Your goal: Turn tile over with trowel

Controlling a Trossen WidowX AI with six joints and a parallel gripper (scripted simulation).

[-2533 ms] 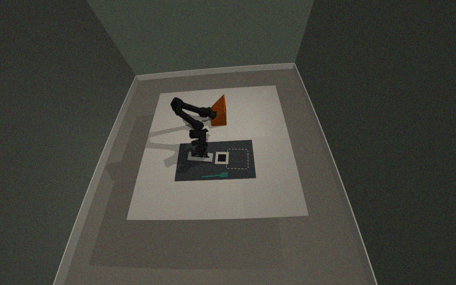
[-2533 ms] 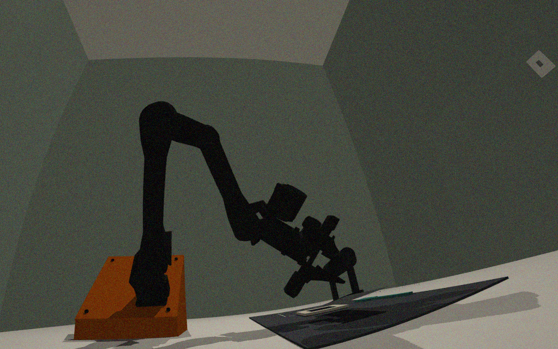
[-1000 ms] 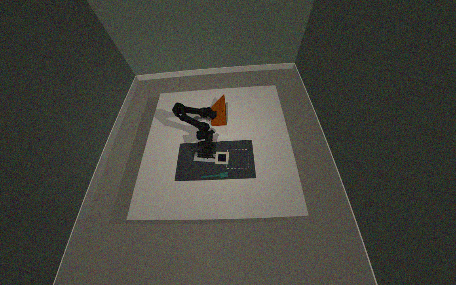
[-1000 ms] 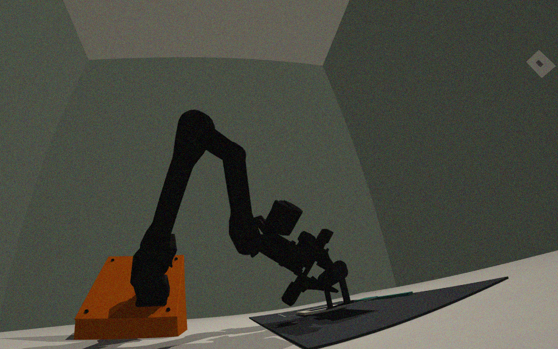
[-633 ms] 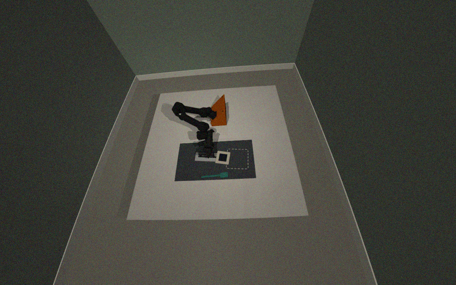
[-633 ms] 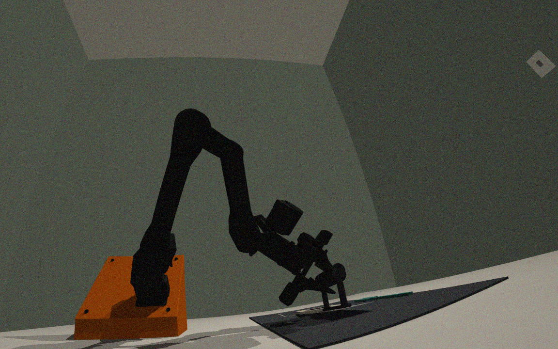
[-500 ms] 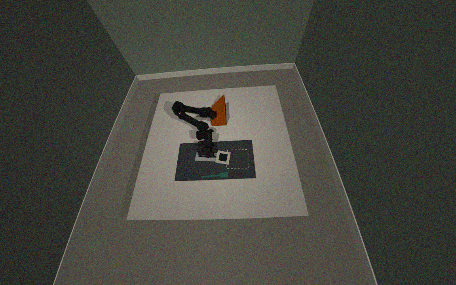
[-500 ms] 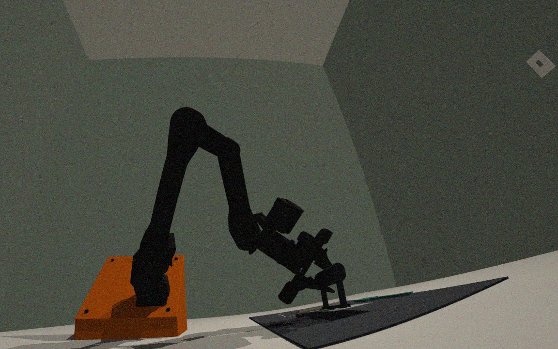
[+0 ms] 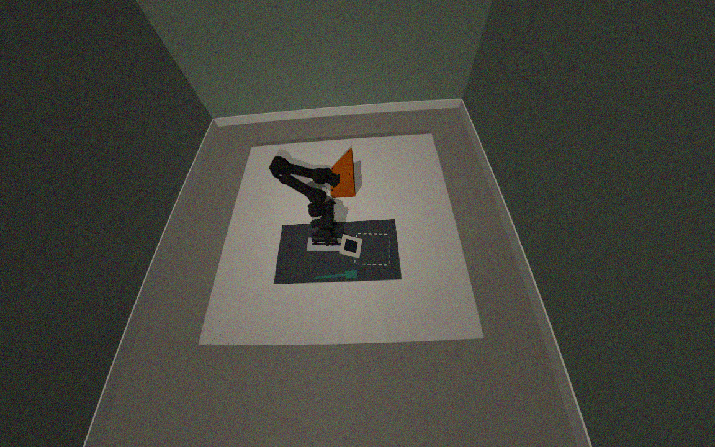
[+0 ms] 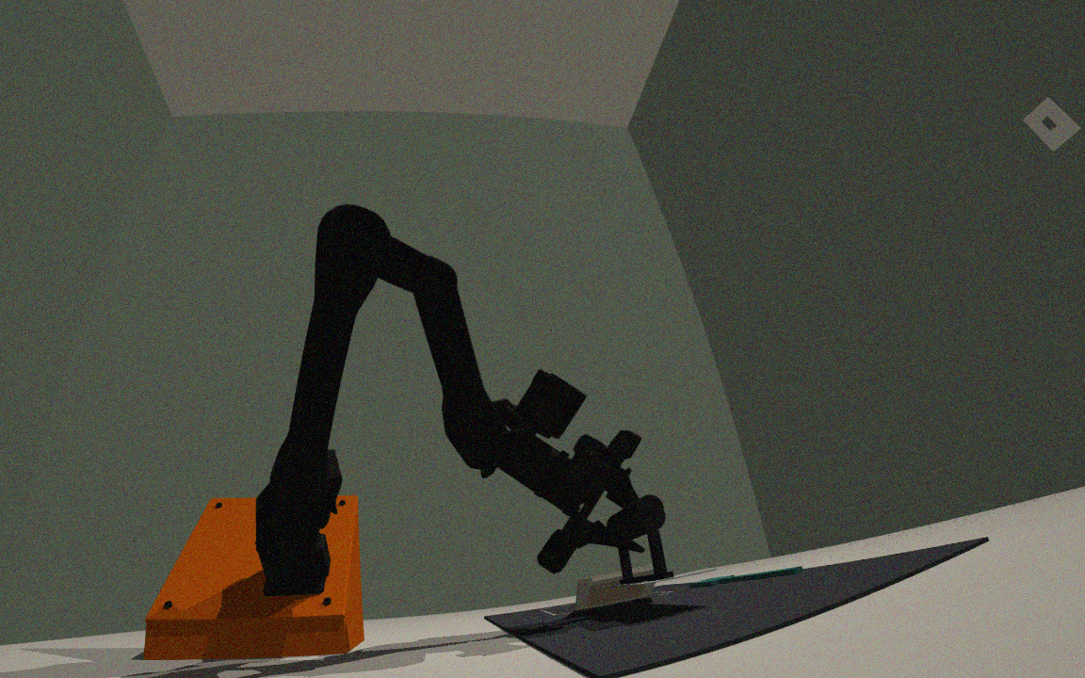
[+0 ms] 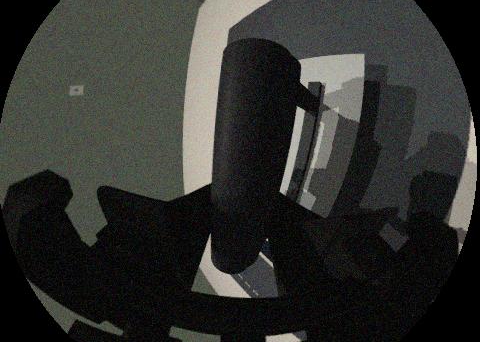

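My gripper [image 9: 325, 236] [image 10: 638, 516] [image 11: 243, 186] is shut on the dark round handle of the small trowel [image 9: 316, 248] [image 10: 657, 552] [image 11: 257, 107]. Two posts join the handle to the pale flat blade, which is low over the mat [image 9: 293, 269] [image 10: 783, 598]. The white square tile [image 9: 350, 245] [image 10: 601, 593] touches or nearly touches the blade's right end in the top view. It is turned a little and tilted, its blade-side edge raised. Its dark-marked side still faces upward. It overlaps the left edge of the dashed outline [image 9: 372, 234]. The exact contact is hidden.
A teal flat tool [image 9: 337, 275] [image 10: 749, 576] lies on the mat near its front edge in the top view. The orange base block [image 9: 343, 180] [image 10: 192, 581] stands behind the mat. The pale table [image 9: 343, 316] surrounds the mat.
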